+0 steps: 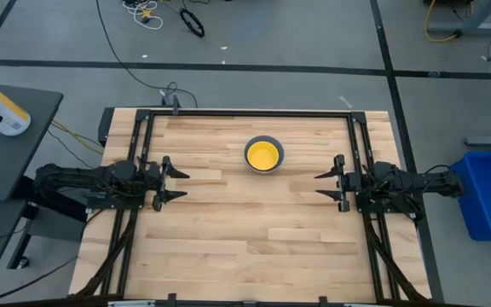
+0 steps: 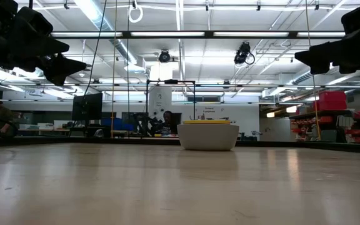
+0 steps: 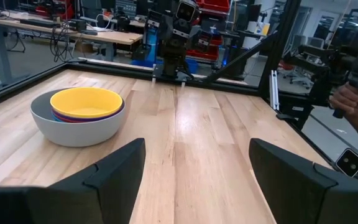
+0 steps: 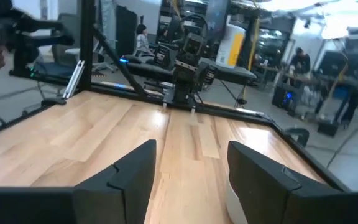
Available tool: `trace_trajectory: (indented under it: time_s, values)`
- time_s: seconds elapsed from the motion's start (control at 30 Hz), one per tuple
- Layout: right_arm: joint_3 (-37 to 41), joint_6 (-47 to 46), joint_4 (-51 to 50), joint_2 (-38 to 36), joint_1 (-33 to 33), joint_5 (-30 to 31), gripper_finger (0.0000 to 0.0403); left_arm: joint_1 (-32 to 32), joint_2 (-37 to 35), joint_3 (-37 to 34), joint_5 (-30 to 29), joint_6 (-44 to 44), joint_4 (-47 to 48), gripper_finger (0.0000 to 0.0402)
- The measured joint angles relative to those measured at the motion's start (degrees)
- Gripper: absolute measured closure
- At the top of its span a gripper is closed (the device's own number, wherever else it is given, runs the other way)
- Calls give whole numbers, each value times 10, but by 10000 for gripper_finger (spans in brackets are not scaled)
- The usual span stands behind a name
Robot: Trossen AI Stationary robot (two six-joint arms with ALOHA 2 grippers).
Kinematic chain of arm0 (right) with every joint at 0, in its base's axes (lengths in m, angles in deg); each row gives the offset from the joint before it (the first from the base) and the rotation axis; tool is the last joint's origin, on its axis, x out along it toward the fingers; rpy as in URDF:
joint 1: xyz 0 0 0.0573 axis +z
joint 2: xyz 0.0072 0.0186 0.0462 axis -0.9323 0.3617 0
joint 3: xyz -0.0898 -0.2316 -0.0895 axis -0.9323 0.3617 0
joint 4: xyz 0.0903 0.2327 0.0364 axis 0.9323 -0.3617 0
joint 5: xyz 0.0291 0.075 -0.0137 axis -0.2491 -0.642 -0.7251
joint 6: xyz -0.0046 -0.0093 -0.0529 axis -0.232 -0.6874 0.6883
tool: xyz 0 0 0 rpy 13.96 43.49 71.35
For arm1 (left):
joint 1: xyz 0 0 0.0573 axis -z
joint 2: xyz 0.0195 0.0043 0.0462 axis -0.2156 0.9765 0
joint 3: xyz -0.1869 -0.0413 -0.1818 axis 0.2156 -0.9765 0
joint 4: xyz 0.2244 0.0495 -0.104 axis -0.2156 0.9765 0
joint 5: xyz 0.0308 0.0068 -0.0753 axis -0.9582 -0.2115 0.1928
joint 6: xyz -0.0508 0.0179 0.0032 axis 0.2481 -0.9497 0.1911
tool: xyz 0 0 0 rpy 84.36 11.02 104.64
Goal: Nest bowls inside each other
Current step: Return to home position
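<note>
High view: wooden table [image 1: 254, 239] in a black frame, with each arm at its own side. Left arm [image 1: 83, 181] lies along the left edge and right arm [image 1: 407, 183] along the right edge. Each points inward across the boards, facing the other.

Left gripper [image 1: 186, 186]: released, fingers spread wide, nothing between them, well apart from the bowls. Left wrist view agrees — the two dark fingers [image 3: 120, 168] frame bare wood, with the stack off to one side beyond them. Low view shows the gripper held up off the table surface.

Right gripper [image 1: 317, 185]: likewise released and empty, fingers apart, well apart from the bowls. Raised above the table in the low view.

Stack of bowls [image 1: 263, 155]: a single upright stack standing on the table between the two grippers. It sits roughly midway across and nearer the upper rail in the high view, touching neither gripper.

Grey bowl [image 3: 73, 127]: outermost, flat on the wood, holds the rest.
Yellow bowl [image 3: 86, 102]: innermost and topmost, level, rim riding above the grey rim.
Dark blue rim [image 3: 118, 112]: thin band just under the yellow rim, inside the grey. A red rim shows below it.

Off the table: blue bin [image 1: 488, 196] on the floor past the right arm. A person's hand [image 3: 348, 99] shows at the edge of the left wrist view — beyond the table frame.
</note>
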Motion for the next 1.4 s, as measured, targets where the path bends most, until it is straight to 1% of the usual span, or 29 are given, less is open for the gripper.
trace_trajectory:
  time_s: [0.13, 0.2, 0.37, 0.5, 0.63, 0.8, 0.87, 0.93, 1.03, 1.2, 1.4]
  values:
    - [0, 26, 32, -7, 0, -26, 201, 0, 0, 0, 0, 1, 0, 107]
    - [0, 30, 36, -7, 0, -28, 203, 0, 0, 0, 0, 1, 0, 107]
    - [0, 29, 1, -6, 0, -25, 198, 0, 0, 0, -4, -1, -2, 107]
    - [0, 2, 2, 8, 0, -13, 190, 0, 0, 0, -15, 1, -3, 107]
    - [0, -1, 2, 12, 0, -13, 183, 0, 0, 0, -14, 0, -17, 107]
    - [0, -1, 2, 11, 0, -12, 175, 0, 0, -1, -22, -35, -27, 107]
    - [0, 14, 2, 11, 0, -12, 173, 0, 0, -1, -22, -59, -28, 107]
    - [0, 36, 2, 11, 0, -12, 170, 0, 0, -1, -22, -60, -29, 107]
    - [0, 43, 2, 11, 0, -6, 166, 0, 0, -1, -22, -59, -21, 107]
    - [0, 16, 3, 12, 0, 29, 158, 0, 0, -1, -20, -66, -20, 107]
    - [0, -32, 3, 11, 0, 29, 147, 0, 0, 0, -20, -66, -19, 107]
